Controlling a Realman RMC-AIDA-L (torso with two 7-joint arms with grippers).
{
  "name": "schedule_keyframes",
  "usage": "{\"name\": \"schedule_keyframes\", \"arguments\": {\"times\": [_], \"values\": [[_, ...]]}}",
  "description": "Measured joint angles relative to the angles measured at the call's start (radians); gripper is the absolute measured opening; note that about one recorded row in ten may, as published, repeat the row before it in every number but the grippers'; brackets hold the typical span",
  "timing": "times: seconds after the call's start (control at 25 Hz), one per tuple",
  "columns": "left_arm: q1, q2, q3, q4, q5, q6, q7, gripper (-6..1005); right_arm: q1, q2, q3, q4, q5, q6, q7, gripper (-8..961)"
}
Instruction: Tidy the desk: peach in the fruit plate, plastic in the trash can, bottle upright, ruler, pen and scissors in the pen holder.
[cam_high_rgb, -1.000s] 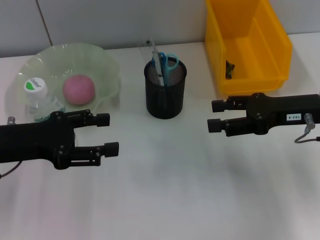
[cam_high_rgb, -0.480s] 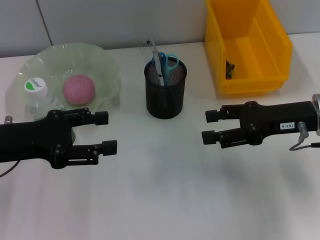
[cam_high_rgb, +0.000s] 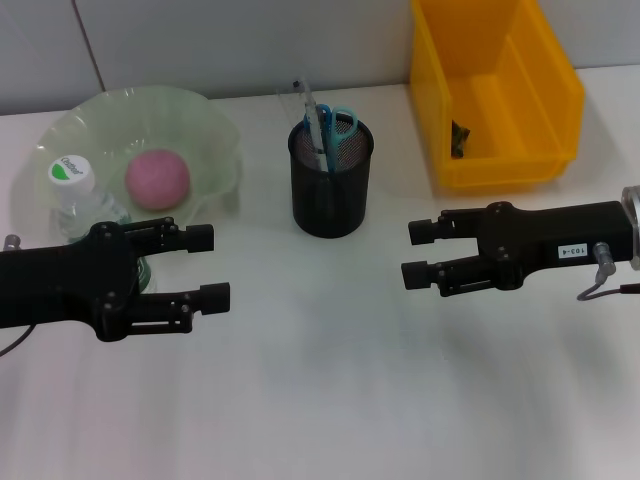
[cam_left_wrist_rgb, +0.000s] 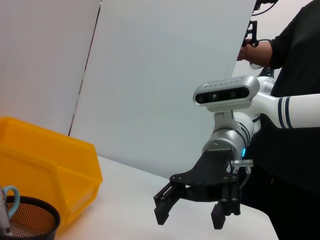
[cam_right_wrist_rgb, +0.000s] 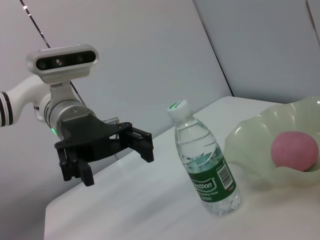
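Observation:
A pink peach (cam_high_rgb: 157, 179) lies in the pale green fruit plate (cam_high_rgb: 215, 130) at the back left. The clear bottle (cam_high_rgb: 75, 185) stands upright at the plate's left front. The ruler (cam_high_rgb: 305, 110) and the blue-handled scissors (cam_high_rgb: 340, 122) stick out of the black mesh pen holder (cam_high_rgb: 330, 185), and a thin pen seems to stand between them. A dark scrap of plastic (cam_high_rgb: 458, 138) lies in the yellow trash can (cam_high_rgb: 495, 90). My left gripper (cam_high_rgb: 208, 267) hovers open in front of the plate and holds nothing. On the other side, my right gripper (cam_high_rgb: 416, 253) is open and empty in front of the can.
The right wrist view shows the bottle (cam_right_wrist_rgb: 205, 170), the plate (cam_right_wrist_rgb: 250, 145) with the peach (cam_right_wrist_rgb: 294, 151), and the left gripper (cam_right_wrist_rgb: 112, 160) beyond. The left wrist view shows the can (cam_left_wrist_rgb: 45, 165), the holder (cam_left_wrist_rgb: 27, 220), the right gripper (cam_left_wrist_rgb: 190, 219) and a person behind.
The right arm has come forward and slightly left, away from the yellow can. The left arm has stayed about where it was. Both stayed open.

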Motion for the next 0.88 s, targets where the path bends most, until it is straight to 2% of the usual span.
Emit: {"name": "schedule_keyframes", "arguments": {"times": [0.68, 0.88], "values": [[0.003, 0.008, 0.002, -0.003, 0.015, 0.007, -0.004, 802, 0.005, 0.005, -0.012, -0.015, -0.02, 0.003, -0.001, 827], [-0.003, 0.007, -0.005, -0.001, 0.054, 0.007, -0.018, 802, 0.012, 0.021, -0.052, -0.055, -0.053, 0.033, -0.002, 827]]}}
